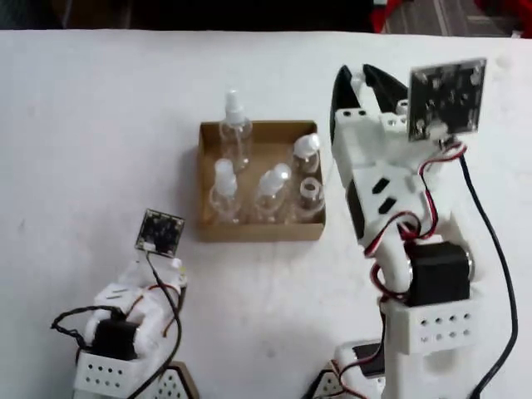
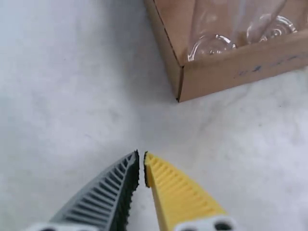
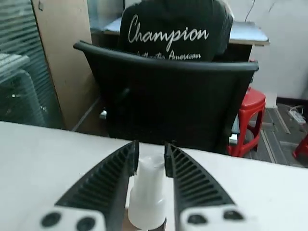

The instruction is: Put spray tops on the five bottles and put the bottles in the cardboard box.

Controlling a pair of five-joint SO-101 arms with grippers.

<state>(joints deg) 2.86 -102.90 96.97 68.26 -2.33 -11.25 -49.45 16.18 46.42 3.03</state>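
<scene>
The cardboard box (image 1: 258, 229) lies mid-table with several clear bottles standing in it. Spray tops sit on the back-left bottle (image 1: 235, 129), the front-left bottle (image 1: 223, 191), the middle bottle (image 1: 270, 191) and the back-right bottle (image 1: 305, 154). The front-right bottle (image 1: 309, 193) has a bare neck. My right gripper (image 1: 359, 83) (image 3: 150, 147) is raised beyond the box's right back corner, shut on a white spray top (image 3: 147, 192). My left gripper (image 2: 141, 163) is shut and holds nothing, low over the table just off the box's near-left corner (image 2: 179, 89).
The right arm's body (image 1: 399, 216) rises beside the box's right wall. The left arm's base (image 1: 116, 341) sits at the front left. Bare white table (image 1: 100, 125) spreads left of and behind the box. A black chair (image 3: 168, 96) stands past the table's far edge.
</scene>
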